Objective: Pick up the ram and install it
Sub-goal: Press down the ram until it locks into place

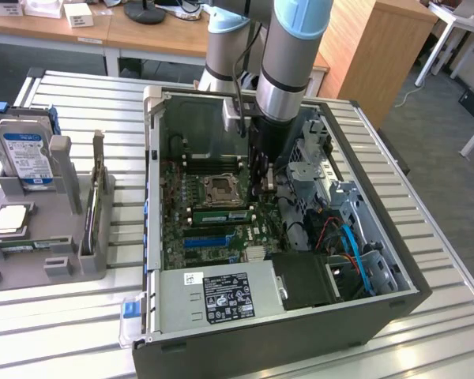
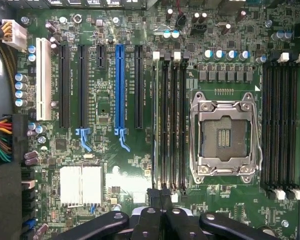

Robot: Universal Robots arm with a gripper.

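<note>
— Where is the ram (image 1: 219, 215)?
— In a slot beside the empty chip socket (image 1: 219, 189).
— And the gripper (image 2: 160, 197)?
— It sits over the ram's end with its fingers drawn together, holding nothing, probably to press it down.

Silver arm (image 1: 288, 55), light-blue bands

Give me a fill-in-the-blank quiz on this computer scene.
1. The arm reaches down into the open computer ___.
2. The hard drive stands in the grey holder at the exterior view's ___.
3. The expansion slot flanked by black slots is coloured ___.
Missing words: case; left; blue.
</note>
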